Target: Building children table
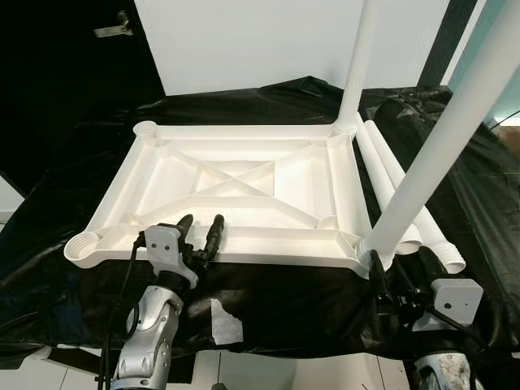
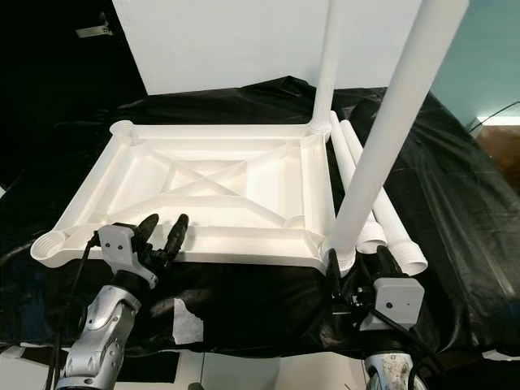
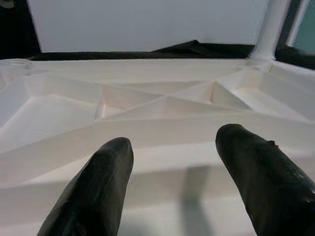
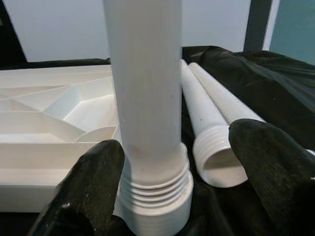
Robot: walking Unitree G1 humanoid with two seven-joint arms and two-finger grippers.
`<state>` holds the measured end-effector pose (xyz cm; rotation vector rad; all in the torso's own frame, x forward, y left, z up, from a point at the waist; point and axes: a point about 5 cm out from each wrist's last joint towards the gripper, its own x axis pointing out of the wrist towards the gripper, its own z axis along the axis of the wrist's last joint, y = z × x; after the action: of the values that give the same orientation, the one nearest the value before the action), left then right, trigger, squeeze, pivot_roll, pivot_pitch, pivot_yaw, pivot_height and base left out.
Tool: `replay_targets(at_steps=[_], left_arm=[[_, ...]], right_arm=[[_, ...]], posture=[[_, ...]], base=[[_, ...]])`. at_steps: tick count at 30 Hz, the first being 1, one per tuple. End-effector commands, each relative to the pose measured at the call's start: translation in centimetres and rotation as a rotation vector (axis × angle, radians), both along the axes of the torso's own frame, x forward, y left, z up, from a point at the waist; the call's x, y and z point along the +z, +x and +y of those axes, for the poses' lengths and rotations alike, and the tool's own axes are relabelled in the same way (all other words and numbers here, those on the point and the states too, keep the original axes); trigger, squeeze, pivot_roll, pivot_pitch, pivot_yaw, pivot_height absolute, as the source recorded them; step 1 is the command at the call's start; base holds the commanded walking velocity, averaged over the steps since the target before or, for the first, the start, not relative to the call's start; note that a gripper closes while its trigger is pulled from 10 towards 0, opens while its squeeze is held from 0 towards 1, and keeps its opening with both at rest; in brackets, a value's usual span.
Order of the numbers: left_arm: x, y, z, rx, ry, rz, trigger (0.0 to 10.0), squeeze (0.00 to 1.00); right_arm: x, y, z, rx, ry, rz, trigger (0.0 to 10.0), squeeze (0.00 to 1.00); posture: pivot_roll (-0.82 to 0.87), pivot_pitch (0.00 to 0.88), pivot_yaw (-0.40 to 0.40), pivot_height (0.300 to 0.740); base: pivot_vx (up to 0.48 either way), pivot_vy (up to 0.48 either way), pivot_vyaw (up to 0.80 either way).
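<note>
The white plastic table top (image 1: 244, 131) lies upside down on a black sheet. One white leg (image 1: 359, 57) stands in its far right corner socket, and a second leg (image 1: 439, 146) stands at the near right corner, its threaded base (image 4: 152, 191) showing. Two loose legs (image 1: 392, 175) lie side by side to the right of the top. My left gripper (image 1: 202, 221) hovers open over the top's near rim with nothing between its fingers. My right gripper (image 1: 398, 264) is open, one finger on either side of the near right leg's base, and the right finger (image 4: 268, 162) stands well clear of it.
Both left corner sockets (image 1: 146, 127) (image 1: 84, 242) hold no leg. The black sheet (image 1: 276, 301) drapes over the support's front edge, with a scrap of white tape (image 1: 223, 318) on it. A white board (image 1: 252, 41) stands behind. Pale floor shows below.
</note>
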<state>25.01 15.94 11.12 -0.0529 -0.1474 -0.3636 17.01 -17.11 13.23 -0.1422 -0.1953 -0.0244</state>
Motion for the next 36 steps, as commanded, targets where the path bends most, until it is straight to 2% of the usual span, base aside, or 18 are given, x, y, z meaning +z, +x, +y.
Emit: replay_targets(at_steps=[1,6,14,36], left_arm=[[-0.1,-0.4,0.7,0.076,0.019,0.002,10.0,0.0],[-0.1,-1.3,1.4,0.115,0.015,0.003,10.0,0.0],[-0.3,-2.1,2.0,0.158,0.033,0.0,10.0,0.0],[-0.9,-2.8,2.5,0.174,0.025,-0.007,10.0,0.0]], right_arm=[[-0.1,-0.1,-0.1,0.004,-0.01,0.016,10.0,0.0],[-0.1,0.1,-0.2,0.011,-0.011,0.021,10.0,0.0],[-0.1,0.6,-0.1,0.041,-0.012,0.029,10.0,0.0],[-0.1,1.8,-0.1,0.09,-0.015,0.041,10.0,0.0]], posture=[[-0.13,0.066,0.039,0.74],[-0.11,0.064,0.029,0.74],[-0.1,0.059,0.02,0.74],[-0.07,0.048,-0.005,0.74]], base=[[0.0,0.0,0.0],[0.0,0.0,0.0],[0.0,0.0,0.0],[0.0,0.0,0.0]])
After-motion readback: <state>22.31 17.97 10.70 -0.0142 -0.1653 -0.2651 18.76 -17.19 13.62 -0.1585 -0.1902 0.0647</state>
